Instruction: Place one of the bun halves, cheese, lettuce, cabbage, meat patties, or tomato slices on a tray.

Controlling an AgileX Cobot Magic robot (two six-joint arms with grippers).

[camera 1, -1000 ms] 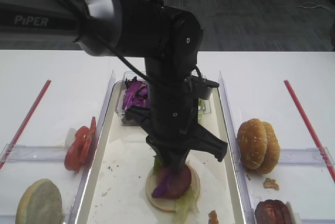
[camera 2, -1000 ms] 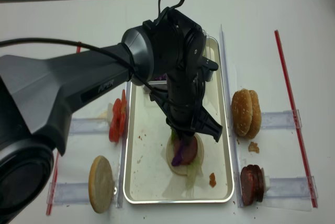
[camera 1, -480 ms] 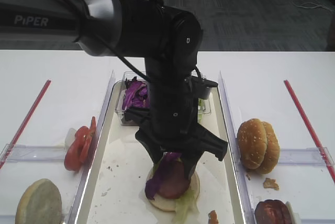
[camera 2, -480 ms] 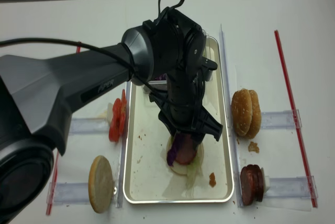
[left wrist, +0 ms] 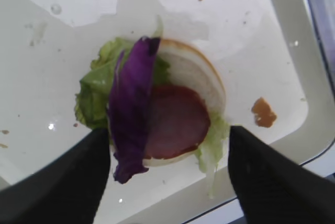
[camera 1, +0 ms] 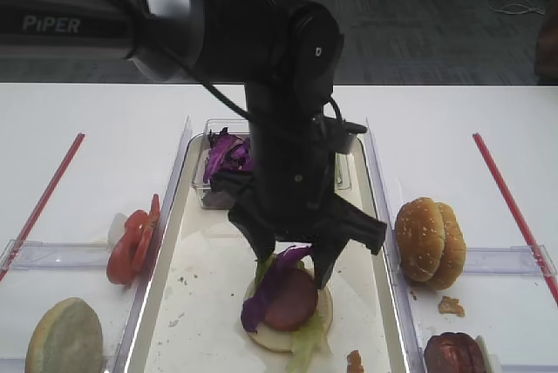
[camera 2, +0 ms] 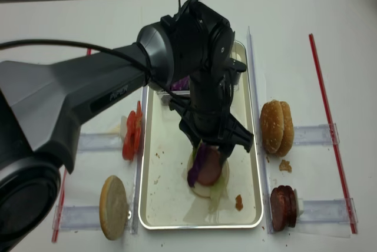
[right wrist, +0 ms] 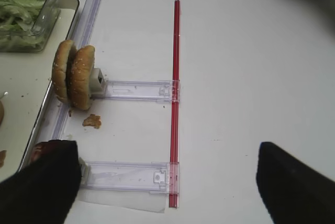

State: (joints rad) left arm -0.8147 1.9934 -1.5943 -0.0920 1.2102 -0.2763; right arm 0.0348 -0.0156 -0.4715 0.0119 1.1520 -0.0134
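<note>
**Cabbage is sitting on the stack**

The tray (camera 1: 166, 303) takes up the middle, with the left gripper (camera 1: 295, 261) hanging right above the stack, jaws spread wide and holding nothing. Down there a bun half (left wrist: 196, 75) carries lettuce (left wrist: 94, 90), the pink patty (left wrist: 175, 122) and the purple cabbage (left wrist: 131, 106) draped across. Right gripper (right wrist: 157, 182) looks wide open too, empty.

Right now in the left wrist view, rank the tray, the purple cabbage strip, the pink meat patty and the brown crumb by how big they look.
1. tray, fills the view
2. pink meat patty and cabbage: too alike to rank, the strip longer, the patty wider
3. brown crumb, smallest
</note>
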